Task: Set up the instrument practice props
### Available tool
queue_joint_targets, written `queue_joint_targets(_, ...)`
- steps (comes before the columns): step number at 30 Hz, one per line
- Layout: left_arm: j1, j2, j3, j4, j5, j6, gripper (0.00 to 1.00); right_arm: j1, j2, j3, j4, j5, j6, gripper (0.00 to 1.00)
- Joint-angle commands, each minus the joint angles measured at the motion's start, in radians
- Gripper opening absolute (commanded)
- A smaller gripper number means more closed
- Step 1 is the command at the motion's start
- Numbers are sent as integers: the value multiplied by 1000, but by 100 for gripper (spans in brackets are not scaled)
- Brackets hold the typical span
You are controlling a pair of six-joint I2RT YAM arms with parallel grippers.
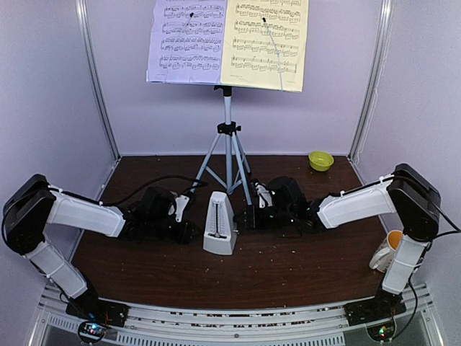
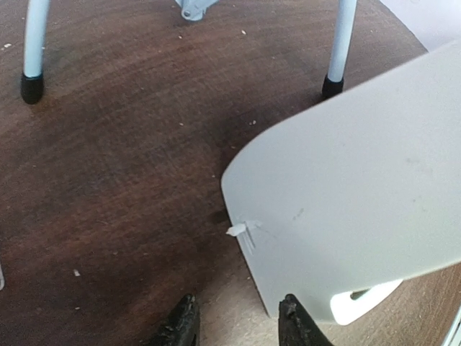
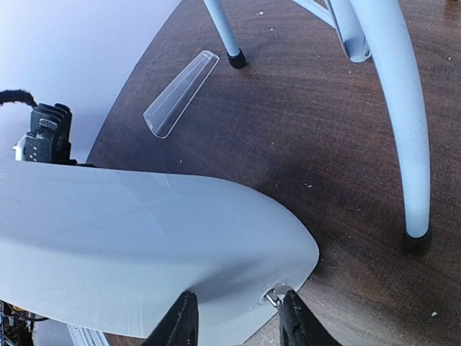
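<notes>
Tipping is the main hazard. The metronome [image 1: 220, 225] stands upright mid-desk [image 1: 288, 267], widest at its base. The left end effector [image 2: 238, 328] is just beside it at 9 o'clock and the right end effector [image 3: 238, 317] is near it at 2 o'clock.

Both have their fingers moderately spread and grip nothing. Bare wood shows in the left one's gap, with the metronome's grey side just past one finger. That grey side also fills the right one's gap, though I cannot tell whether the fingers touch it. A push from one side alone would likely topple it.

At 12 o'clock the tripod [image 1: 227, 133] carries the pages [image 1: 227, 40] high up. Its feet lie close to the right end effector, so a careless swing could jolt a leg and shake the sheets loose. The right arm's elbow hangs beside the mug [image 1: 387, 249] at 4 o'clock, and a wide retreat might knock it.
</notes>
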Motion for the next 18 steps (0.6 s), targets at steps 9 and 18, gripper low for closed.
queue_joint_targets(9, -86, 136, 53, 214, 2, -109, 35, -24, -224, -178, 0, 47, -77, 59)
queue_joint_targets(18, -97, 146, 105, 168, -16, -118, 37, 38, -369, -287, 54, 150, -138, 88)
